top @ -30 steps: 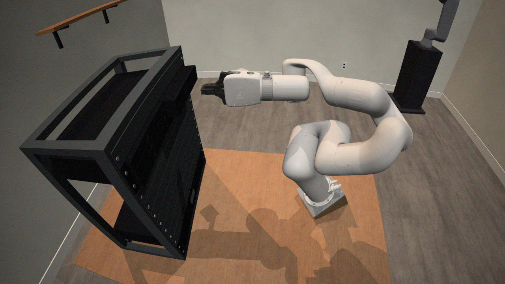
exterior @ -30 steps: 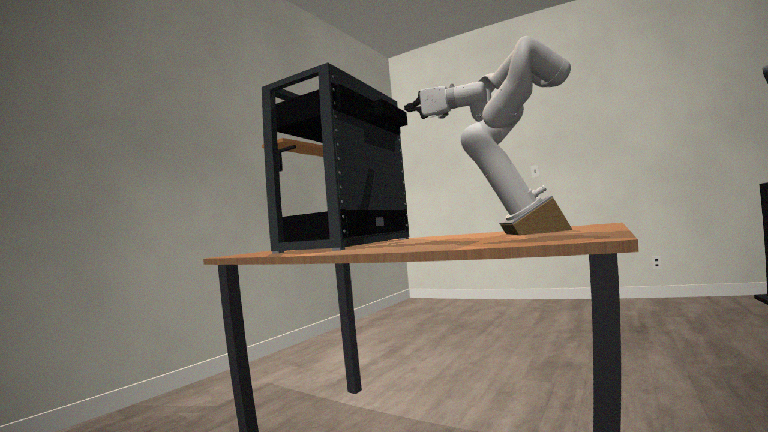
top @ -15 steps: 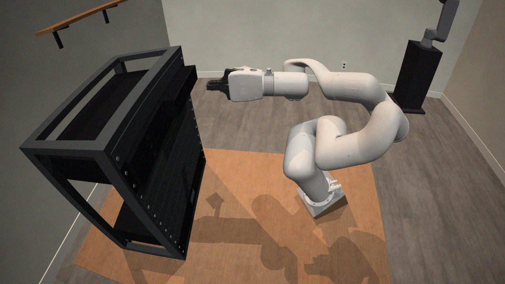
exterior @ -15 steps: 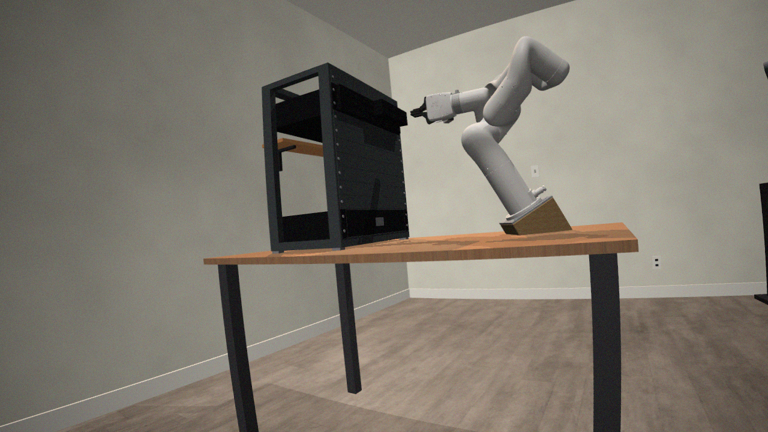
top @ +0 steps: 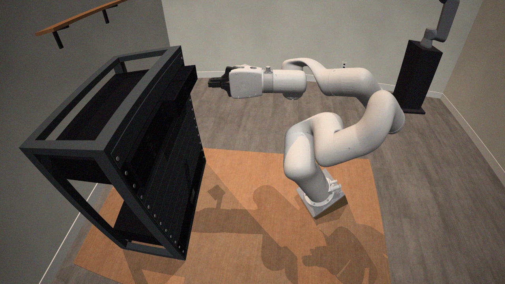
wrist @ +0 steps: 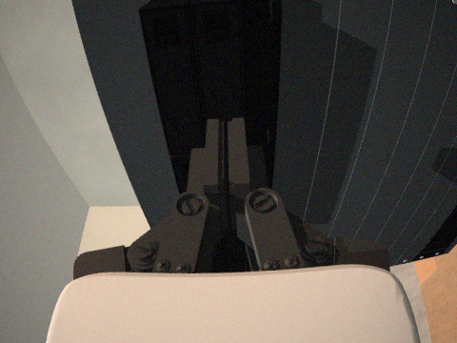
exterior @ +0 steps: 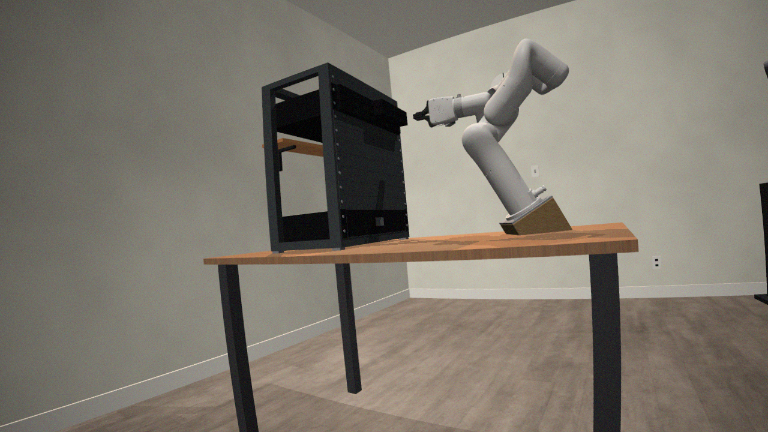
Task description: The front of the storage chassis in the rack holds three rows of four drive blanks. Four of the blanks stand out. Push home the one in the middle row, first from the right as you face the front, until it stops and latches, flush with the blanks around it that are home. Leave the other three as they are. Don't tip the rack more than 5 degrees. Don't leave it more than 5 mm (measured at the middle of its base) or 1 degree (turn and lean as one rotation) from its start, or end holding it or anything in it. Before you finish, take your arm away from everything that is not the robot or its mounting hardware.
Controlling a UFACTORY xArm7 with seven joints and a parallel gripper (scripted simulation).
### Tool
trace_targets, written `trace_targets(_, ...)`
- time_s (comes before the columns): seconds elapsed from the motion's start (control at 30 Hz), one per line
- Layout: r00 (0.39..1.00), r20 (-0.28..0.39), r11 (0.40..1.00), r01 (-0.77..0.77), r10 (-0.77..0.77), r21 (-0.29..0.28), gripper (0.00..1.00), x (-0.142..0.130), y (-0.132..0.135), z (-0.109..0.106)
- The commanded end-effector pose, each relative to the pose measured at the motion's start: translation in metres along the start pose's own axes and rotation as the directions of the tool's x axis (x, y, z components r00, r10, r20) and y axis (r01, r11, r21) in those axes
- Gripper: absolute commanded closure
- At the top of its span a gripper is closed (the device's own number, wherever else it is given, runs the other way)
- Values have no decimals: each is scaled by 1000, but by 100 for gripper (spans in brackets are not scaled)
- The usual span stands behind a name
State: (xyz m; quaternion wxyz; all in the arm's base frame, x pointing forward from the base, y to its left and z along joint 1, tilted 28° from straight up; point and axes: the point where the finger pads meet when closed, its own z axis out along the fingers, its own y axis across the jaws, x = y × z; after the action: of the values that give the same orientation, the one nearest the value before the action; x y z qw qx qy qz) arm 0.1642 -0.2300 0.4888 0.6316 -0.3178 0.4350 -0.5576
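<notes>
The black rack (top: 105,152) (exterior: 326,161) stands on the left part of the wooden table (top: 264,169) (exterior: 429,249). The storage chassis (top: 183,81) (exterior: 370,110) (wrist: 216,38) sits at the top of its front and sticks out a little from the rails. Its face is very dark, and I cannot tell the single blanks apart. My gripper (top: 210,83) (exterior: 416,114) (wrist: 227,143) is shut and empty, fingers pressed together. It is level, points at the chassis front near its far end, and stands a short gap away from it.
The arm's base (top: 323,202) (exterior: 537,217) sits on a wedge at the table's right side. A black pedestal (top: 416,77) with another arm stands on the floor at the back right. A wooden wall shelf (top: 77,17) (exterior: 300,146) hangs behind the rack.
</notes>
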Motion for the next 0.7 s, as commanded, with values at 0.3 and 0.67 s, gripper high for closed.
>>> trace_targets(0.3,1000,1,1000,2,-2,1,100,0,-1,47)
trace_targets(0.67,1000,1,1000,2,-2,1,100,0,-1,47)
